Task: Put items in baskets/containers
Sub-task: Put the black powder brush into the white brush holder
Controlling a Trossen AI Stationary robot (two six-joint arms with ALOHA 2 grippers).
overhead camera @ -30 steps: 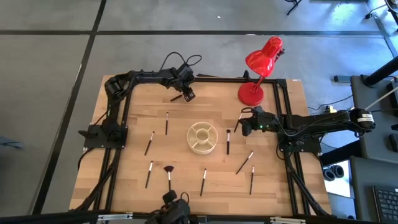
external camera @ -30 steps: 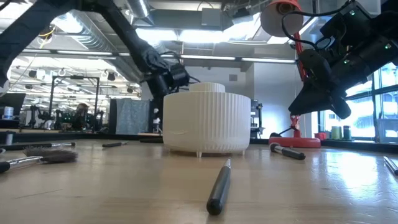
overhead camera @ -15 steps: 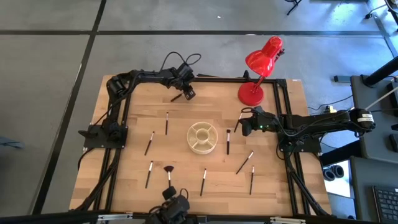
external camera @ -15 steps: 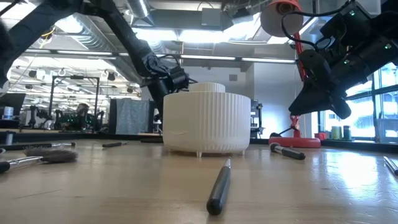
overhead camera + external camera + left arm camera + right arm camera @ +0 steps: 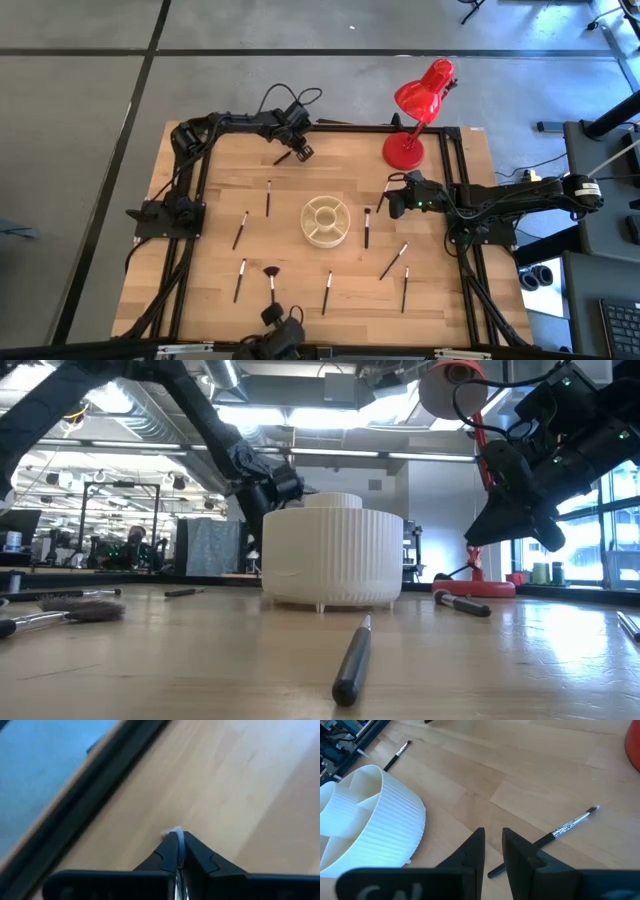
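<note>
A round cream cup point(image 5: 326, 221) with inner compartments stands mid-table. Several thin dark brushes with pale ends lie flat around it, among them one with a reddish fan head point(image 5: 271, 274). My left gripper point(image 5: 301, 151) is at the far edge, shut on one brush point(image 5: 283, 157). My right gripper point(image 5: 390, 206) hangs open to the right of the cup, above the table. It has nothing between its fingers, and a brush point(image 5: 560, 832) lies on the wood just beyond them. My left gripper pinches the brush between its two fingers at its pale end point(image 5: 175, 832), which peeps out at the fingertips. The fingers slant down from the far side. The dark handle point(image 5: 280, 159) sticks out toward the table's left. I cannot tell if it is clear of the wood.
A red desk lamp point(image 5: 408, 148) stands at the far right, close behind my right gripper. Black frame rails point(image 5: 190, 210) run along the left, right and far sides of the table. Bare wood point(image 5: 330, 175) lies between the cup and the far rail.
My left gripper has shut on the brush at the far edge, staying almost in place.
</note>
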